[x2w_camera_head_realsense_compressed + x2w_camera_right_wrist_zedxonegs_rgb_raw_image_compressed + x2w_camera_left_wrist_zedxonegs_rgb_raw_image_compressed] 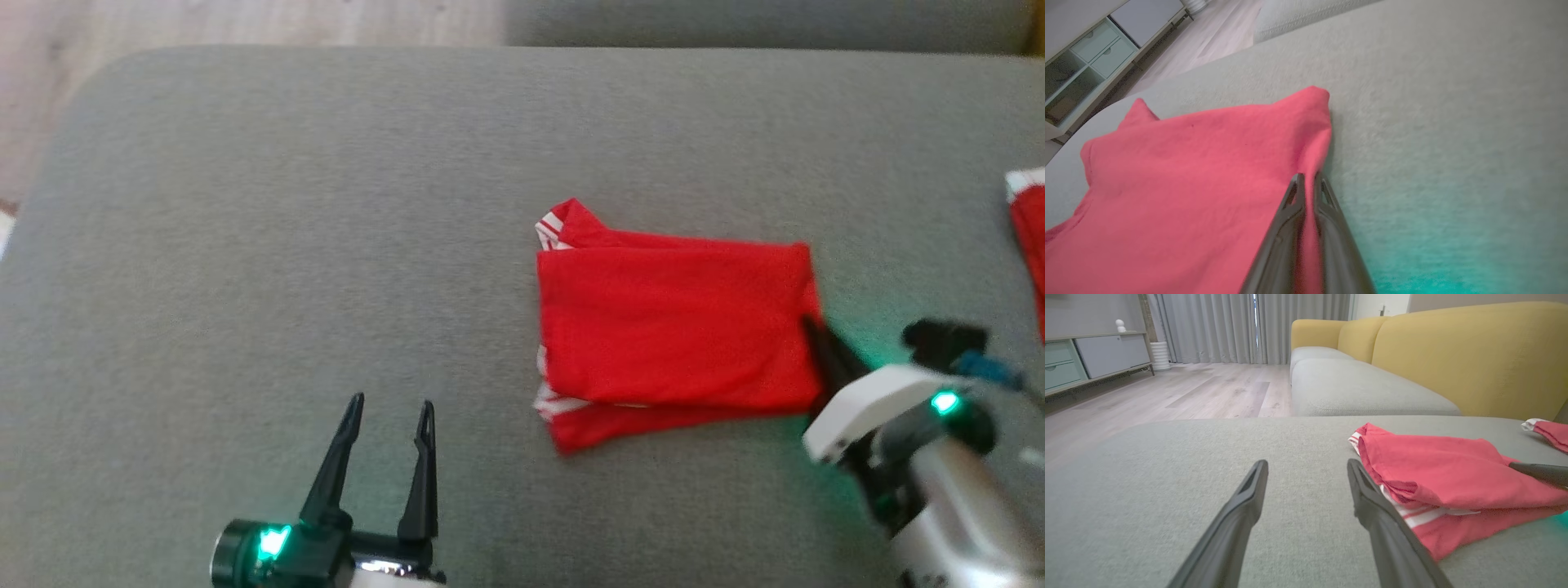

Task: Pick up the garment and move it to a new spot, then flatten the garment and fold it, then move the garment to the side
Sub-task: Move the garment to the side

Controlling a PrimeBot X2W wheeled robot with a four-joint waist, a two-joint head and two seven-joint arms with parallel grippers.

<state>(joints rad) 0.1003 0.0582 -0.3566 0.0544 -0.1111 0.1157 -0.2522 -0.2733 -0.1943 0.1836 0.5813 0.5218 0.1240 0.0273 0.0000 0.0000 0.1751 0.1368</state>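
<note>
The garment is red with white stripes and lies folded into a rough rectangle on the grey cushion. My right gripper is shut on the garment's right edge, with a fold of red cloth pinched between the fingers. In the right wrist view the garment spreads to the left of the closed right gripper. My left gripper stands open at the lower left, well clear of the cloth. From the left wrist view, the left gripper has nothing between its fingers and the garment lies just to the right.
A second red and white cloth lies at the cushion's far right edge. Beyond the cushion are a yellow sofa, wooden floor and a low cabinet. Bare grey cushion stretches to the left of the garment.
</note>
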